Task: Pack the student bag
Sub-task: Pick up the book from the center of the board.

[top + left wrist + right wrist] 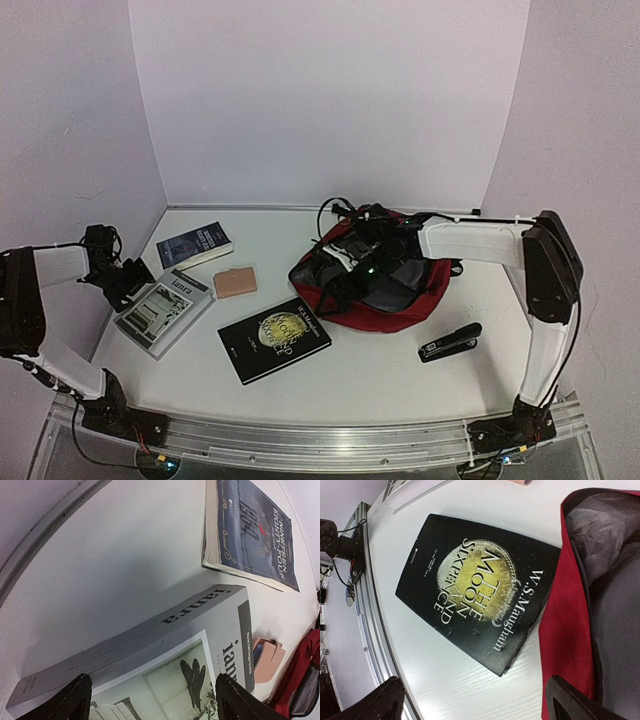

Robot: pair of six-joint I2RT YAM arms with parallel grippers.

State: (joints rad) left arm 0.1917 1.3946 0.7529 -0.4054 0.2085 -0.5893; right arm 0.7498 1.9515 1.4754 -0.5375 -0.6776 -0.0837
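The student bag (400, 300), dark red with black straps and grey lining, lies open at centre right. My right gripper (362, 268) hovers over its left part, open and empty. In the right wrist view the open right gripper (476, 705) sits above bare table between a black book (480, 585) and the bag's red edge (565, 625). My left gripper (128, 280) is open and empty at the far edge of a grey book (165, 310). In the left wrist view the open left gripper (156, 704) straddles that grey book (175, 640).
A blue book (195, 245) lies at back left, also in the left wrist view (255, 530). A pink wallet-like item (235, 282) lies between the books. The black book (275, 338) lies in front of the bag. A black stapler (450, 342) lies at front right.
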